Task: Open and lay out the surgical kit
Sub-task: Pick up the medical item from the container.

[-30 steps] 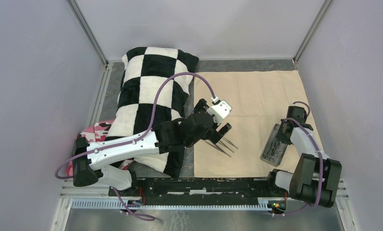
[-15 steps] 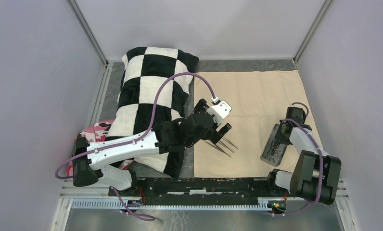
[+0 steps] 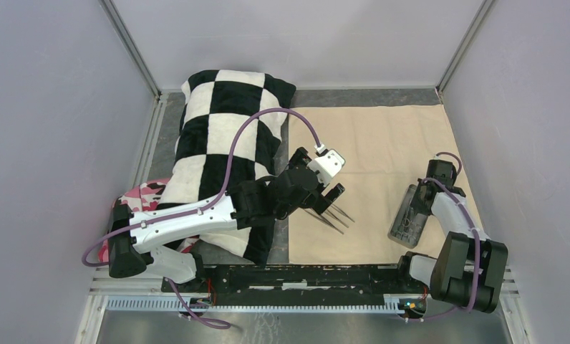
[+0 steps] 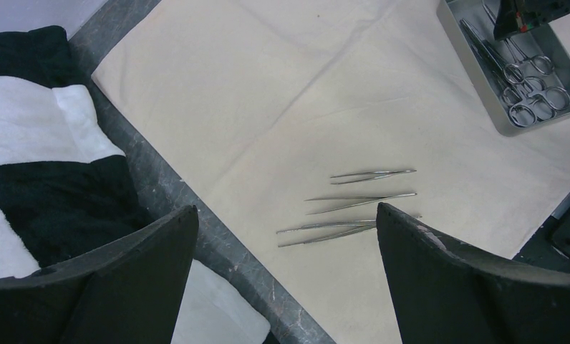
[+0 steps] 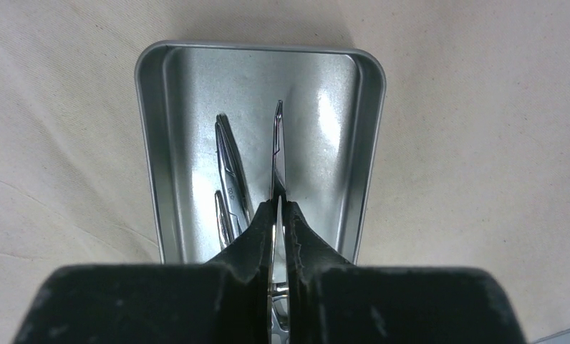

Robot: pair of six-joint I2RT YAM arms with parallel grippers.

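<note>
The beige cloth wrap (image 3: 372, 143) lies spread flat on the table; it also shows in the left wrist view (image 4: 268, 93). Three steel tweezers (image 4: 361, 197) lie side by side on it near its left edge (image 3: 332, 215). The grey metal tray (image 3: 407, 215) sits at the cloth's right front, with scissor-handled forceps (image 4: 525, 79) inside. My left gripper (image 3: 331, 195) is open and empty, hovering above the tweezers. My right gripper (image 5: 281, 208) is shut on one forceps (image 5: 277, 143) over the tray (image 5: 150, 143); other forceps (image 5: 228, 172) lie in it.
A black-and-white checkered pillow (image 3: 225, 143) lies left of the cloth, under my left arm. A pink camouflage cloth (image 3: 142, 193) shows at its front left corner. Grey walls close in the table on three sides. A black rail (image 3: 311, 276) runs along the near edge.
The right wrist has hardly moved over the tray. The left arm and the tweezers have not moved.
</note>
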